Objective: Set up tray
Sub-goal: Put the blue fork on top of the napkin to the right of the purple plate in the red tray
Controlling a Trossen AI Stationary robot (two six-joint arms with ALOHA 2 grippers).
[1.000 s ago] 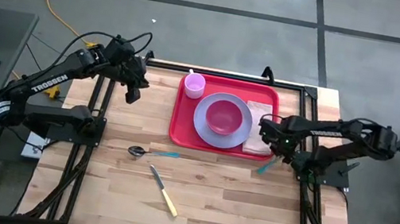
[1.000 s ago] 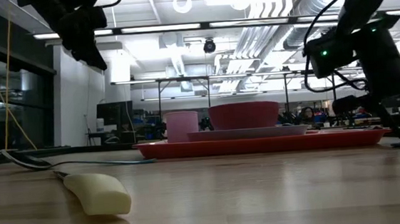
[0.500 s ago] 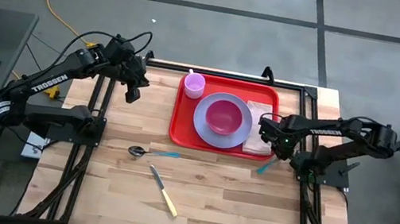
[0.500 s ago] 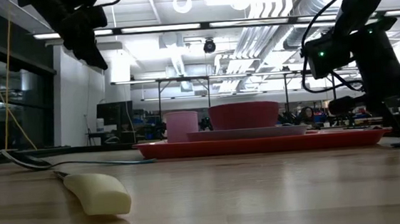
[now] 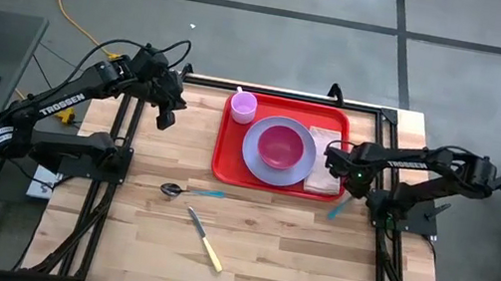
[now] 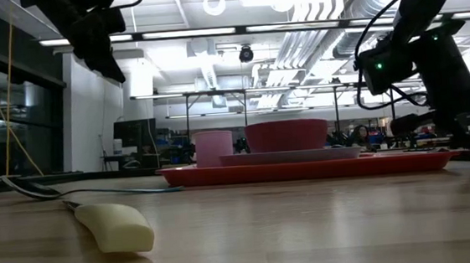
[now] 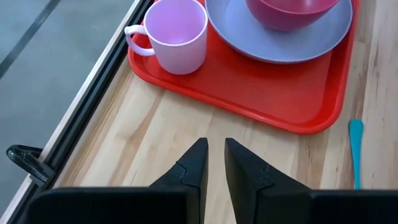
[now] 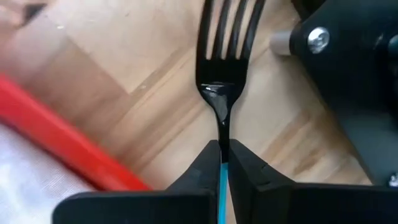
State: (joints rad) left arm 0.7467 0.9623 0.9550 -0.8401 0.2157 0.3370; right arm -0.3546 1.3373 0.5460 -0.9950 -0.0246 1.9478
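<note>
Item, for your record: the tray lay flat toward the far side of the table, already carrying a lavender plate with a pink bowl on it, a pink mug in its far left corner and a pale napkin along its right edge, which reads as a place setting part-built and wanting cutlery. You had the right gripper just off the tray's right edge, its jaws pinched shut on the teal handle of a fork, held thin-side-on, probably so the tines could be carried over the low rim to the napkin. The left gripper hung above the table's far left, holding nothing, fingers parted by a narrow slit; waiting, by my judgement. A spoon and a yellow-handled knife lay on bare wood nearer the front. The right wrist view alone showed you the grip and the dark tines; the high view gave only a teal sliver there. The low view showed the stack's heights, though whether the fork had left the wood I could not tell.
</note>
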